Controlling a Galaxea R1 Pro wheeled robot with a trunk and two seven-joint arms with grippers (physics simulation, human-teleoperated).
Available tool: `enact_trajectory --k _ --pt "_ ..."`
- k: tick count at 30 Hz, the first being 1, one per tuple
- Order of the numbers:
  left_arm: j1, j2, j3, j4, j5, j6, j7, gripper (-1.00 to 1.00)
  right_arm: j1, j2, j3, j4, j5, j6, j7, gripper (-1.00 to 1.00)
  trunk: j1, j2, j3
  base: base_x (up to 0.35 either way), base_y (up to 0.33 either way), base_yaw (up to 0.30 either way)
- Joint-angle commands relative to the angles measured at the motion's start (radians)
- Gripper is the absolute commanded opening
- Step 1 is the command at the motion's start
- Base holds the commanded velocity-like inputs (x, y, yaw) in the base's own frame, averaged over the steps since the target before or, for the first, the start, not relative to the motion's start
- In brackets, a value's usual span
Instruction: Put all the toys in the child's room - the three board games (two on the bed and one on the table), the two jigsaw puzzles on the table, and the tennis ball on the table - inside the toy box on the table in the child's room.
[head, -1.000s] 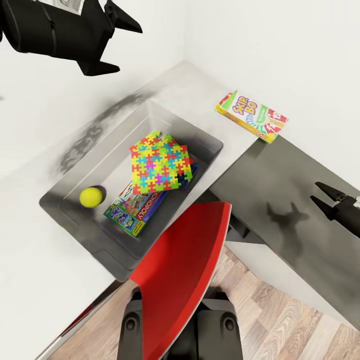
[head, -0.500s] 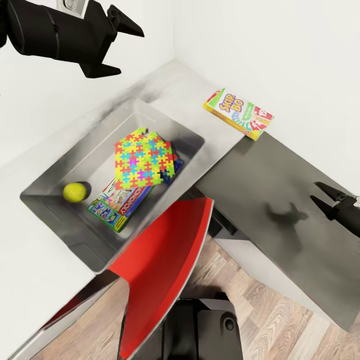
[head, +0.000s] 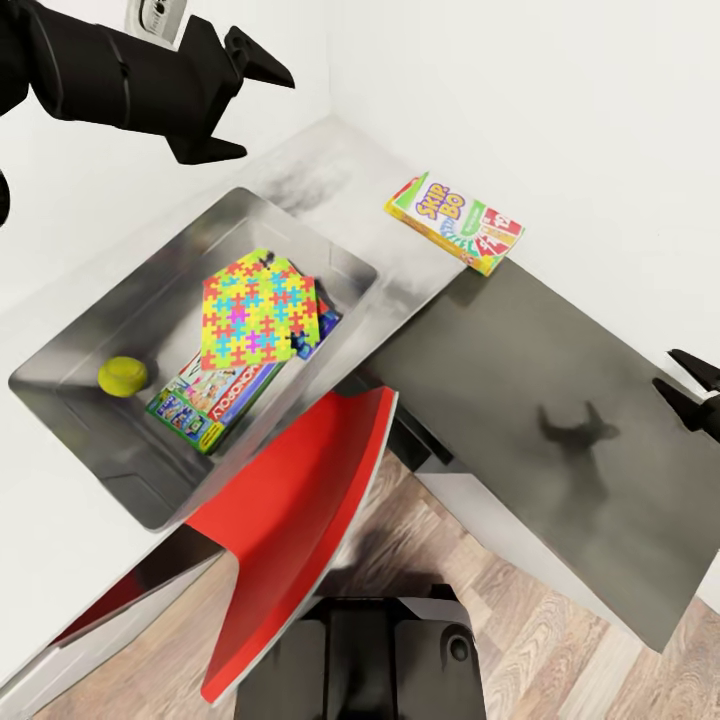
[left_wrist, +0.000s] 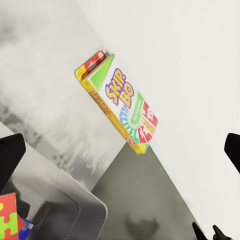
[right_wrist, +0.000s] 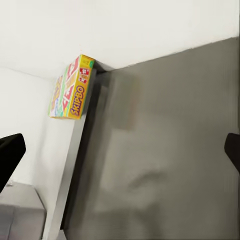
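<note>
Left gripper (head: 240, 95): raised above the table's (head: 60, 560) back edge, fingers spread, empty. Toy box (head: 120, 478): on pale top, holding tennis ball (head: 122, 376), Monopoly box (head: 212, 397), jigsaw sheets (head: 258, 310) stacked above. Skip-Bo box (head: 455, 221): flat by the wall, outside the bin. Right gripper (head: 692, 388): over dark section, fingers apart, empty

Bright, even simulator light throughout. A soft-edged gripper shadow (head: 578, 432) lies on the dark desk section (head: 520, 370) just beside the right gripper (head: 690, 390). The right wrist view looks smeared, perhaps render blur.
</note>
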Motion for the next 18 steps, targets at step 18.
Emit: enact_trajectory --k 18 --pt "-0.001 0.001 -0.009 0.001 0.005 -0.034 0.005 1.00 -0.001 0.000 -0.076 0.001 -0.008 0.013 -0.001 1.00 0.001 -0.002 -0.001 -0.005 -0.016 0.185"
